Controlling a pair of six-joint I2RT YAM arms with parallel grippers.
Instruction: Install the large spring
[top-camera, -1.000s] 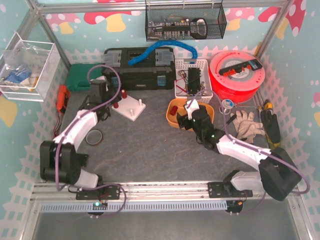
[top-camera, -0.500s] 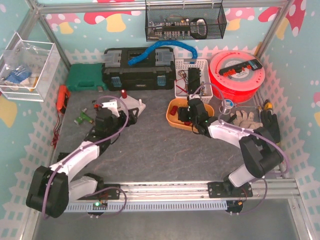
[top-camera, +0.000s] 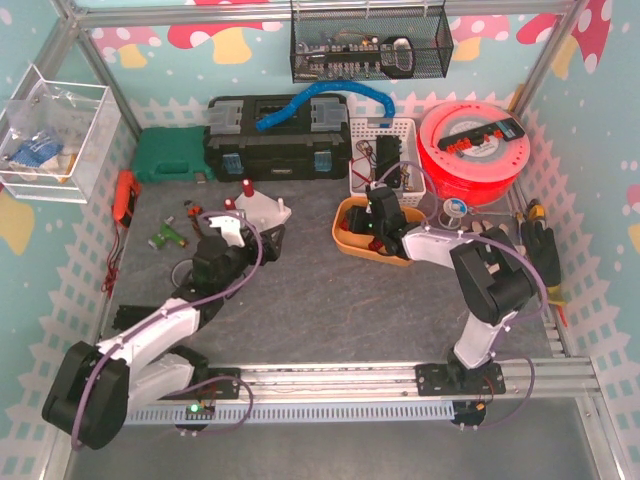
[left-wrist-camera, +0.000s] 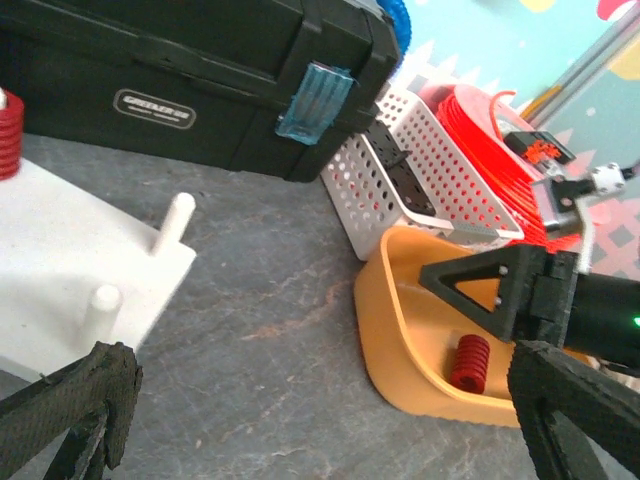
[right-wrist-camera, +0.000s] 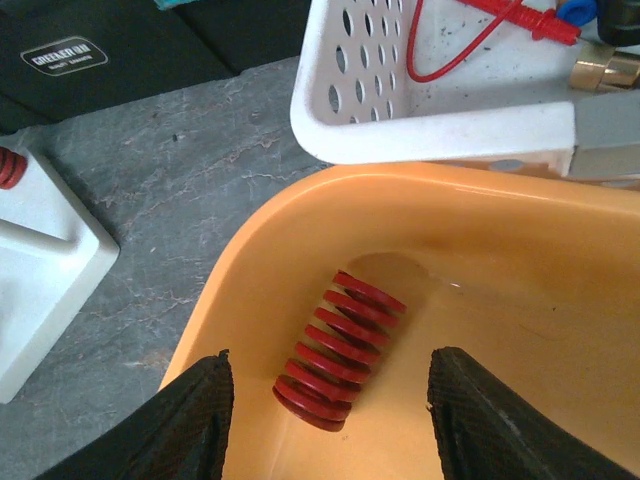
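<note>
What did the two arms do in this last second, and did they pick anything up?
The right tool reached farther out and now hangs open over the red spring in the orange bin. The left tool pulled back from the white peg board and points past it, open. Nothing was grabbed; spring, bin and board stayed put.

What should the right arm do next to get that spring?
Probably lower the right gripper a little, then close it. Its fingers stand open on either side of the red spring, which lies on its side in the orange bin, and they do not appear to touch it yet.
</note>
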